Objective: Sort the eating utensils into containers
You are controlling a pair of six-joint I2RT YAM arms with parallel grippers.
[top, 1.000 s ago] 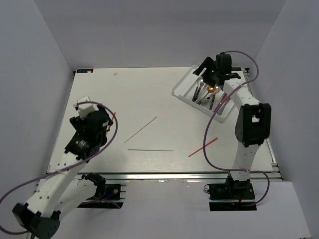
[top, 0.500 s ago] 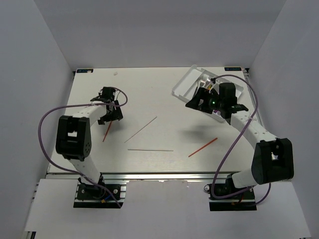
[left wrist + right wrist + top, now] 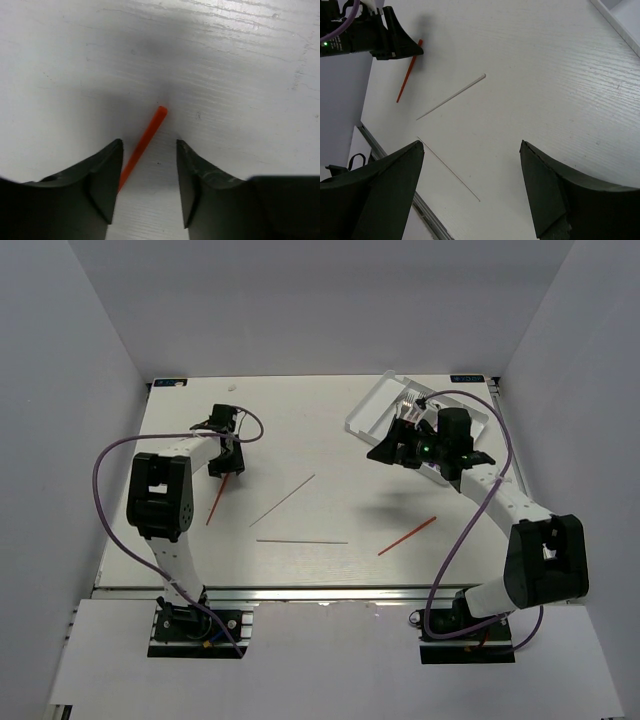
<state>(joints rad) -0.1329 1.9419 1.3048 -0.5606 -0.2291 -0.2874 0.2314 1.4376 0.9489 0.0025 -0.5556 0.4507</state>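
Observation:
A red chopstick lies on the left of the white table. My left gripper is open and low over its far end; in the left wrist view the chopstick runs between the jaws, close to the left finger. My right gripper is open and empty, held above the table just in front of the white tray. A second red chopstick lies at front right. Two pale chopsticks lie mid-table. The tray's contents are partly hidden by my right arm.
The right wrist view shows the left gripper, the red chopstick, both pale chopsticks and the tray's edge. Grey walls enclose the table on three sides. The table's front edge has a metal rail.
The left arm lowered its open gripper over the red chopstick's far end. The right gripper left the tray and moved out over the table.

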